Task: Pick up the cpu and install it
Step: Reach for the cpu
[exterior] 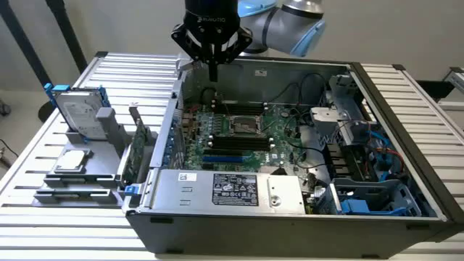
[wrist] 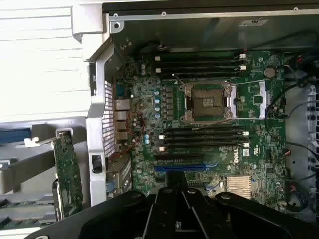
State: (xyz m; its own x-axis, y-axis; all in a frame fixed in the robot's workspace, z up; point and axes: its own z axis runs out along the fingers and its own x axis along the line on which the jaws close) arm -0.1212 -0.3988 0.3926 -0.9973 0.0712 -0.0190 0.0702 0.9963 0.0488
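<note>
Hung over the computer case (exterior: 290, 234) with hand (exterior: 212, 75) squeezed shut, empty, well apart from the cpu (exterior: 70, 160); likely needed opening wide before grabbing flat.

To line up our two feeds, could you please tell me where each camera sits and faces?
Exterior view: off the arm, raised, looking down at the open computer case; arm and gripper show above it.
Wrist view: on the wrist, looking into the case past the gripper.
Shared: the empty socket and green card.
</note>
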